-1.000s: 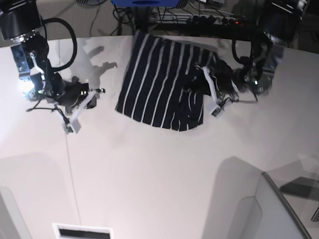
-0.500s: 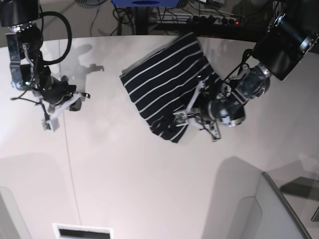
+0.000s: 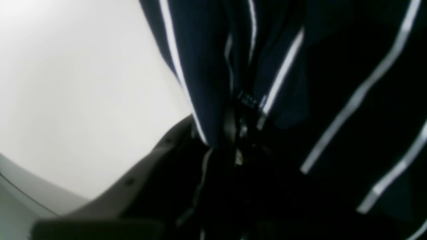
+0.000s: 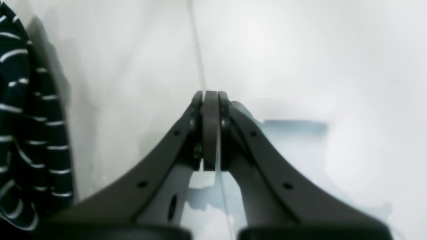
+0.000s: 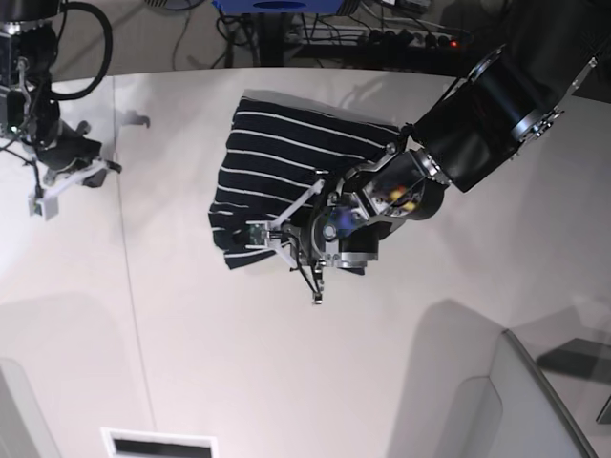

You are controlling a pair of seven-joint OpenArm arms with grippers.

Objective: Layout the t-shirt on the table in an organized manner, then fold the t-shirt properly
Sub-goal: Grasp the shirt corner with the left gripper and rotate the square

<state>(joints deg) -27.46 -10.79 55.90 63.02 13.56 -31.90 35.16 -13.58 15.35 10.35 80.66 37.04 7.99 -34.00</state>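
Nearest us, our left gripper (image 5: 256, 232) is clenched on a bunched fold of the t-shirt (image 5: 286, 162); the left wrist view shows striped cloth pinched right between its jaws. From that grip the shirt runs up and away toward the far edge of the table (image 5: 305, 363), its stripes lying crosswise, mostly flat and bunched only near the grip. The coming move turns on this: the free fabric lies beyond and to the side of the gripper, so we judge a pull toward the near side would draw it fully flat. Our right gripper (image 5: 48, 196) is clamped on nothing, well apart from the shirt near the seam line (image 5: 129, 286). Beyond the table edge, cables (image 5: 401, 33) lie clear.
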